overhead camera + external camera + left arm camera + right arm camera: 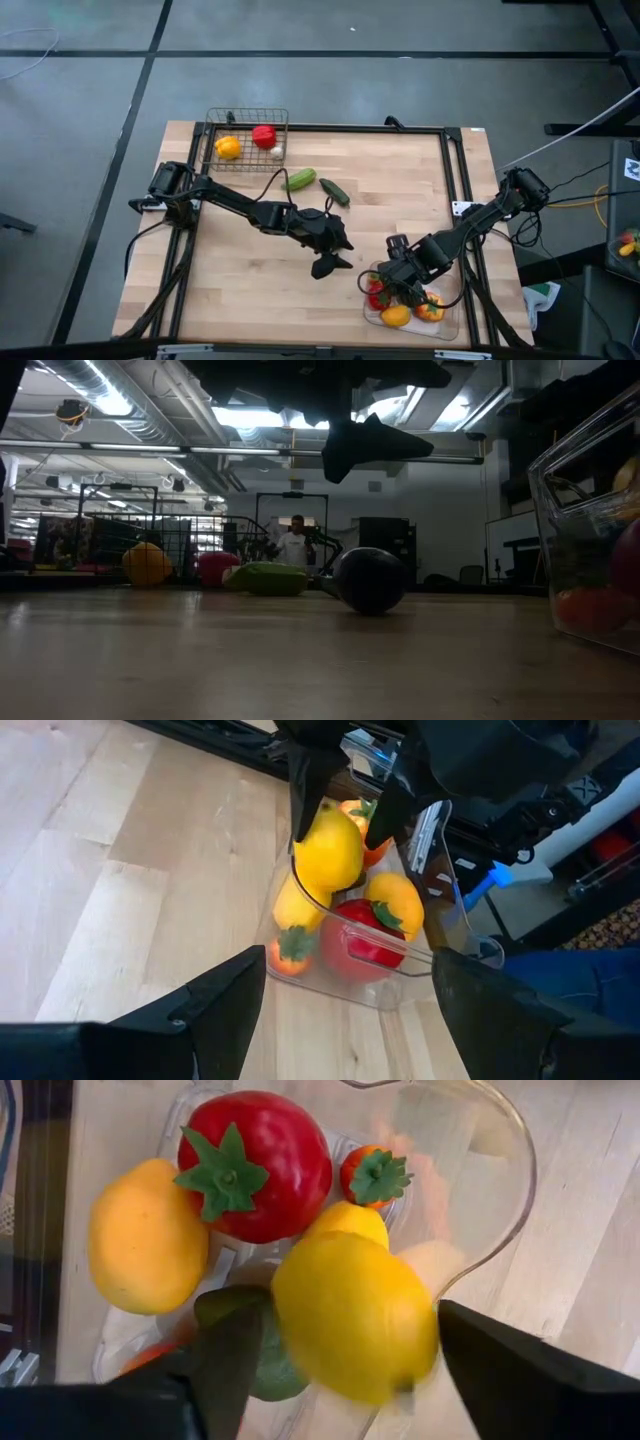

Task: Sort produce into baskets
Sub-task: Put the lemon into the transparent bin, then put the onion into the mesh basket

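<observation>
My right gripper (392, 283) hangs over the clear plastic tray (447, 325) at the table's near right and is letting go of a yellow lemon (355, 1315). The tray holds a red fruit (255, 1165), an orange-yellow one (145, 1235), a small red one (375, 1175) and others. My left gripper (335, 250) is open and empty at mid-table, above bare wood. The wire basket (212, 118) at the far left holds yellow (228, 147), red (264, 136) and white pieces. Two green pieces (299, 179) (334, 191) lie beside it. My right gripper is opening its two fingers (305, 780) to let the lemon go. The fingers come from above, pointing down. The lemon drops from the fingers toward the fruit in the tray.
A dark metal frame (455, 170) runs along the table's far and right sides. Bare wood lies at the table's near left and far right. A person (295, 545) stands far off in the room behind the table.
</observation>
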Controlling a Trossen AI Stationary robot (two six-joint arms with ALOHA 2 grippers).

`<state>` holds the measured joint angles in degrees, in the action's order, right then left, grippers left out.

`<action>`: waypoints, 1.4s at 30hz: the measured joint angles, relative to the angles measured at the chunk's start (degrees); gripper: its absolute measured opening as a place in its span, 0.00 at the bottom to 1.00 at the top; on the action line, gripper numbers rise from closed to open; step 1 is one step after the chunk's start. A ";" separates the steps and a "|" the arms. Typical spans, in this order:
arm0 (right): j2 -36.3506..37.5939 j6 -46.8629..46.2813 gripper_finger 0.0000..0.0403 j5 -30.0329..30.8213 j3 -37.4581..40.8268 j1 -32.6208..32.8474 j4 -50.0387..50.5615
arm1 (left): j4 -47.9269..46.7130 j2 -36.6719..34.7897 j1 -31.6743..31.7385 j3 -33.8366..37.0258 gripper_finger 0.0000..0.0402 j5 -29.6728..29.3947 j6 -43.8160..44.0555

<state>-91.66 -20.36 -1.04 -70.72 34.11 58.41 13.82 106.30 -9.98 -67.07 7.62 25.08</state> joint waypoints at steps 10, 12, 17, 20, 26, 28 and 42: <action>0.06 2.22 0.97 1.13 -1.92 -0.88 4.29 | 0.00 0.00 0.00 0.00 0.70 -5.46 -4.14; 0.80 3.71 0.98 1.80 -2.70 -0.79 4.89 | 0.00 0.00 0.00 0.00 0.70 -7.20 -5.26; 5.74 4.78 0.98 2.37 -3.21 -0.76 4.71 | 0.00 0.00 0.00 0.00 0.70 -12.07 -6.23; 8.83 4.93 0.99 5.38 -3.21 -0.80 4.66 | -0.69 0.00 0.00 0.00 0.70 -14.94 -4.63; 11.37 4.94 0.99 12.04 -3.21 -0.76 4.42 | -8.35 0.00 1.32 0.00 0.70 -16.73 4.46; 11.21 4.92 0.99 14.51 -3.21 -0.76 4.39 | -12.18 0.00 2.30 0.00 0.70 -16.74 9.71; 8.42 7.34 0.99 16.96 -2.99 -0.76 4.16 | -17.90 0.02 3.60 0.00 0.70 -14.05 -1.31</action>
<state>-83.24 -13.02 15.92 -73.71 33.34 62.57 -4.08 106.32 -6.37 -67.07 -6.44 23.77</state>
